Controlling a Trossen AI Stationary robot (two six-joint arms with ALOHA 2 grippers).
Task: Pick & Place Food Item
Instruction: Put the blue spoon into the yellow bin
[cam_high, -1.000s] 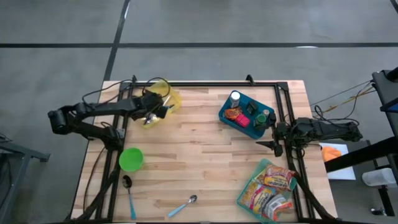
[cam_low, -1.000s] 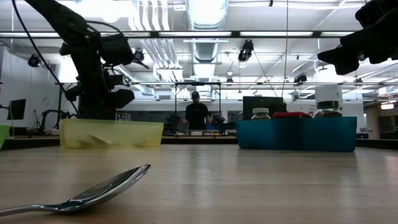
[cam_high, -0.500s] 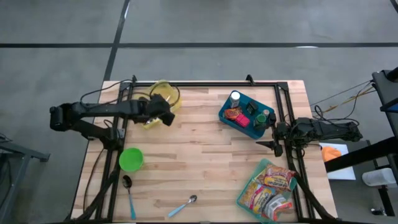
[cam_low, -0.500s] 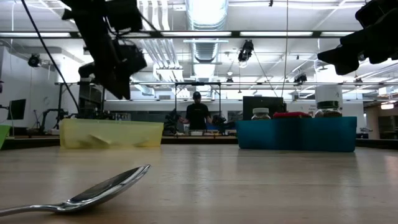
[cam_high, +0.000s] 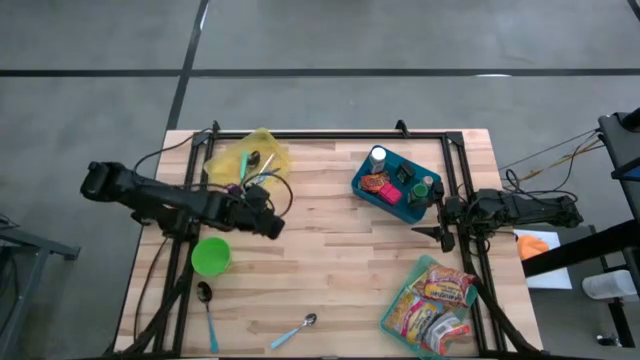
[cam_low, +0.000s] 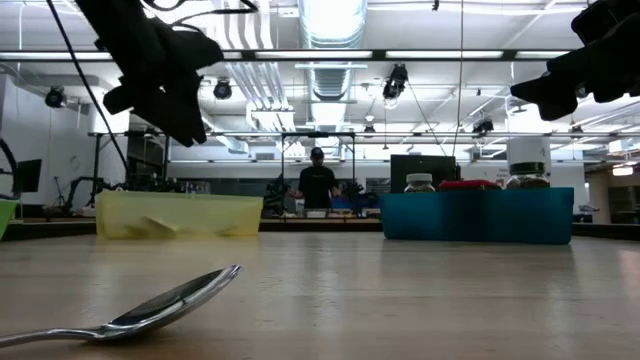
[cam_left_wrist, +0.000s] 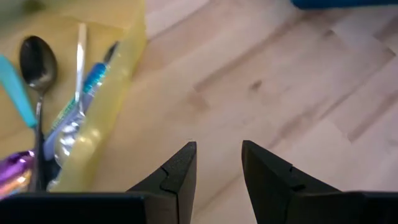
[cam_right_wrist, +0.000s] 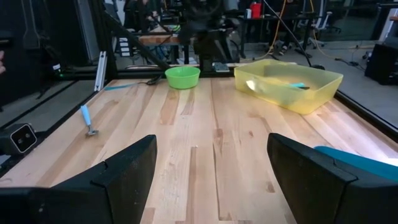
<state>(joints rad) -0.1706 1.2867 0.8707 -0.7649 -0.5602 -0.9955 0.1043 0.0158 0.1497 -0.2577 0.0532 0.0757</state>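
A blue bin (cam_high: 394, 186) at the far right holds jars and food packs. A bag of colourful snack packets (cam_high: 432, 300) lies at the near right corner. A yellow bin (cam_high: 250, 160) at the far left holds a spoon (cam_left_wrist: 34, 59), blue-handled utensils and a purple packet. My left gripper (cam_high: 270, 222) hangs above bare wood just near-side of the yellow bin; it is open, and only table shows between its fingers (cam_left_wrist: 217, 155). My right gripper (cam_high: 432, 222) waits open at the right edge, beside the blue bin, its fingers level (cam_right_wrist: 211, 155).
A green bowl (cam_high: 211, 256) stands near my left arm. A dark spoon with a blue handle (cam_high: 206, 300) and a second blue-handled spoon (cam_high: 295, 332) lie by the near edge. A black frame rail (cam_high: 330, 135) runs along the far edge. Bare wood fills the table's middle.
My left gripper has swung from the yellow bin's near rim toward the table's near edge and a little to the right, rising and turning as it went. It carries nothing, and its finger gap looks the same. My right arm has kept still.
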